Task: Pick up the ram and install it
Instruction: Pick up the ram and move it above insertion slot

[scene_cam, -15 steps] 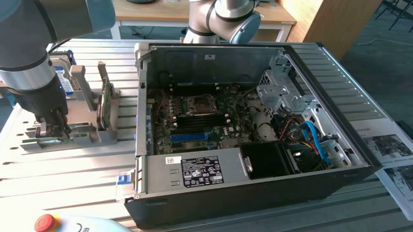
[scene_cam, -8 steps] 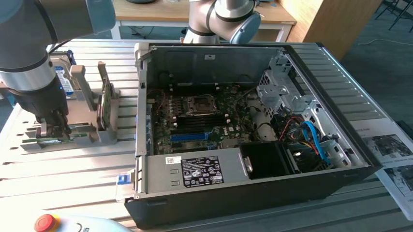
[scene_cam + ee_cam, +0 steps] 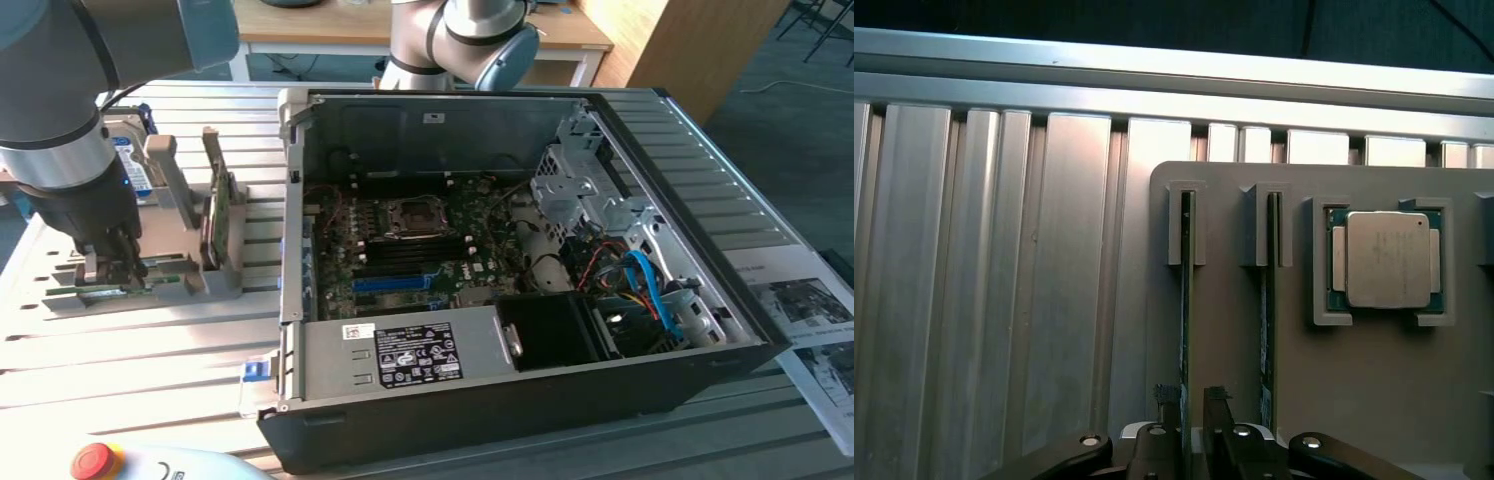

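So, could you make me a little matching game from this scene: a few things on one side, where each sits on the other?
1. ram
2. silver processor chip
3. blue cable
4. red button

A. inside the open computer case
B. in a square recess of the grey holder
C. on edge in a narrow slot of that holder
D. on a pale device, exterior view's lower left

Pairs: 1-C, 2-B, 3-A, 4-D
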Controlling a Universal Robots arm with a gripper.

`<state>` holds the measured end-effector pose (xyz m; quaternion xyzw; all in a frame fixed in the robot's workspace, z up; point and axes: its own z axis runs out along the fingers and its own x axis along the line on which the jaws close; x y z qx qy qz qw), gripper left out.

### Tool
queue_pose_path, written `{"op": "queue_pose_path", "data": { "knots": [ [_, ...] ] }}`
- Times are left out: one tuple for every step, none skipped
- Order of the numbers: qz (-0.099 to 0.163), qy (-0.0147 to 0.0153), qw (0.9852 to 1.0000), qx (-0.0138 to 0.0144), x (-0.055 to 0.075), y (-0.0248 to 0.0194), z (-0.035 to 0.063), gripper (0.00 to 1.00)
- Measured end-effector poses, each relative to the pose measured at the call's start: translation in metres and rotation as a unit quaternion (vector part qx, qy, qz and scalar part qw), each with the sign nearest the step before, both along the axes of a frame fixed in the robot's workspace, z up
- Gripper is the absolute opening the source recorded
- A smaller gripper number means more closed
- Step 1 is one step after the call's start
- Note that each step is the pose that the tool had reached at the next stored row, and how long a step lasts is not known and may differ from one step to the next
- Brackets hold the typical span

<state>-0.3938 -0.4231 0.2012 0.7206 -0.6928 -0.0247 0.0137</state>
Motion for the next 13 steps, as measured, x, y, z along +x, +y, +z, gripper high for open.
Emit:
{"op": "queue_pose_path", "data": {
  "knots": [
    [0.0, 0.0, 1.0, 0.0, 0.0, 0.0, 0.0, 0.24],
    [0.001, 0.0, 1.0, 0.0, 0.0, 0.0, 0.0, 0.24],
    [0.002, 0.0, 1.0, 0.0, 0.0, 0.0, 0.0, 0.24],
    [0.003, 0.0, 1.0, 0.0, 0.0, 0.0, 0.0, 0.24],
    [0.005, 0.0, 1.0, 0.0, 0.0, 0.0, 0.0, 0.24],
    [0.005, 0.0, 1.0, 0.0, 0.0, 0.0, 0.0, 0.24],
    [0.006, 0.0, 1.0, 0.0, 0.0, 0.0, 0.0, 0.24],
    [0.006, 0.0, 1.0, 0.0, 0.0, 0.0, 0.0, 0.24],
    [0.006, 0.0, 1.0, 0.0, 0.0, 0.0, 0.0, 0.24],
    [0.006, 0.0, 1.0, 0.0, 0.0, 0.0, 0.0, 0.24],
    [0.006, 0.0, 1.0, 0.0, 0.0, 0.0, 0.0, 0.24],
    [0.006, 0.0, 1.0, 0.0, 0.0, 0.0, 0.0, 0.24],
    [0.007, 0.0, 1.0, 0.0, 0.0, 0.0, 0.0, 0.24]
  ]
}}
